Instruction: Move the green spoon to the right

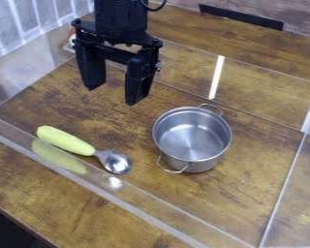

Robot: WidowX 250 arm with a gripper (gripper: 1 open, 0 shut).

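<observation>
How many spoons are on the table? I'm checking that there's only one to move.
1: the green spoon lies near the front-left, left of the steel pot. None appears hidden.

The green spoon [77,148] lies flat on the wooden surface [248,107] in the lower left of the frame, yellow-green handle pointing upper left, shiny round bowl toward the lower right.
</observation>
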